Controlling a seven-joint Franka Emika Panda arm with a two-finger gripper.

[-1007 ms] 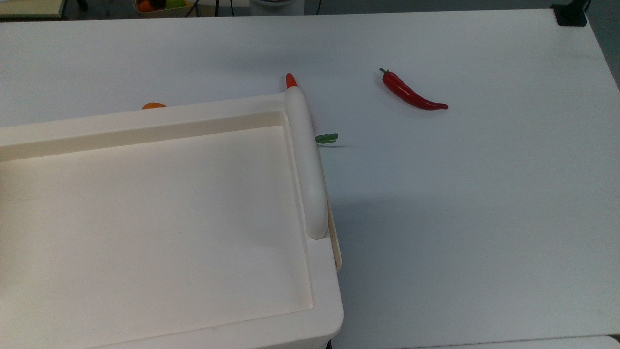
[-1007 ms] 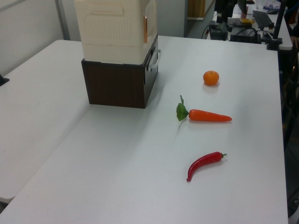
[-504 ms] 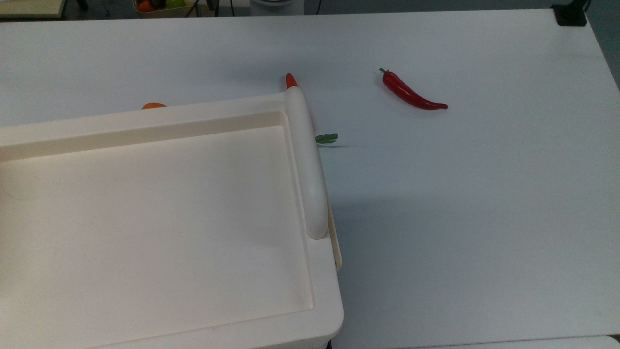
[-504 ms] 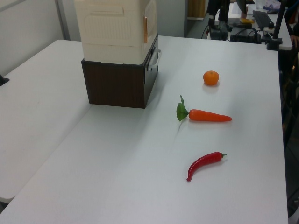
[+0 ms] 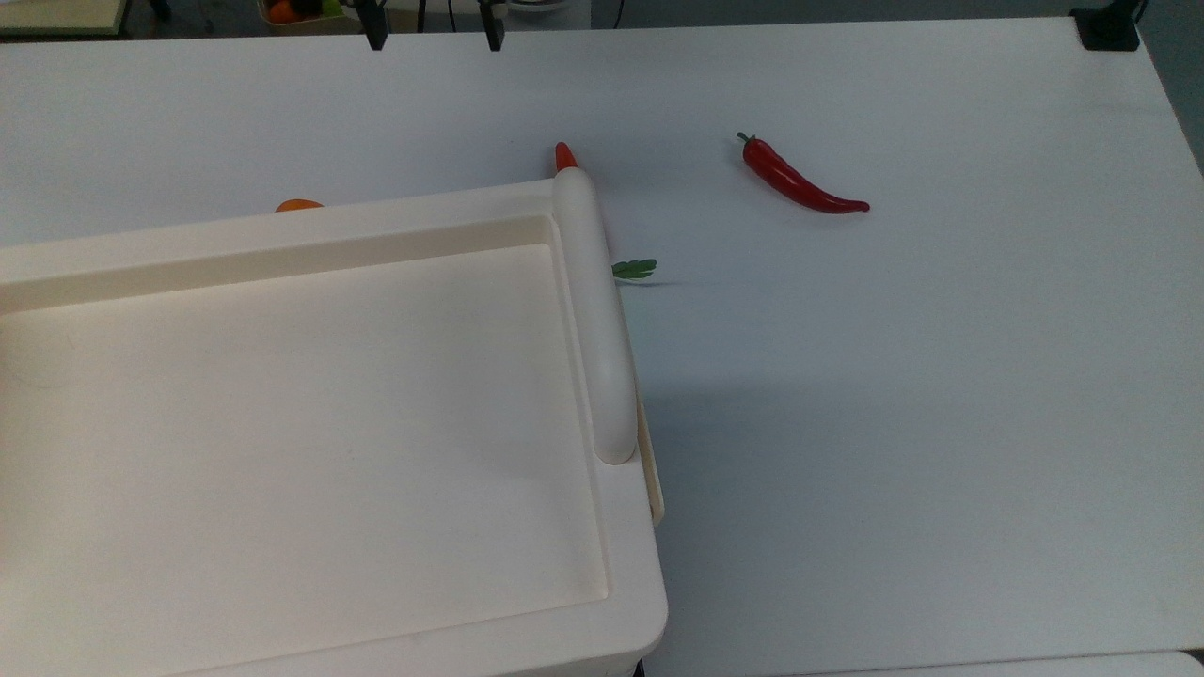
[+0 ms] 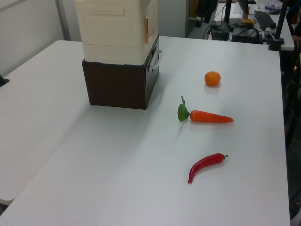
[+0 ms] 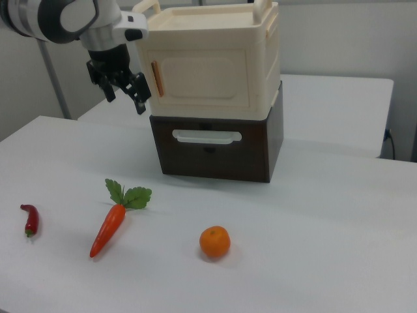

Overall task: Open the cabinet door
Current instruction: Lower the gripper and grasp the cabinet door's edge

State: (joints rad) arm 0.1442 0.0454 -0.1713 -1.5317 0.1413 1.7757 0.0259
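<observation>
The cabinet [image 7: 260, 59] is a cream plastic box with a recessed tray top [image 5: 282, 423] and a long bar handle [image 5: 597, 320], standing on a dark brown drawer base [image 7: 215, 153]. The cabinet door [image 7: 205, 78] lies flush in the front face, with a small orange grip [image 7: 155, 79] at the door's left side in the right view; it also appears as a thin edge [image 5: 649, 461] and as a side panel [image 6: 151, 23]. My gripper [image 7: 124, 94] hangs open just left of that orange grip in the right view, touching nothing. Its two dark fingertips [image 5: 376, 33] poke in at the top view's top edge.
On the white table [image 7: 313, 261] lie a carrot [image 7: 109, 225] with green leaves, an orange [image 7: 215, 242] and a red chili [image 7: 30, 219], all in front of the cabinet. The brown base has a white drawer handle [image 7: 206, 136].
The gripper's two fingertips have come into the top view at its top edge. The cabinet, the door and the vegetables have not moved.
</observation>
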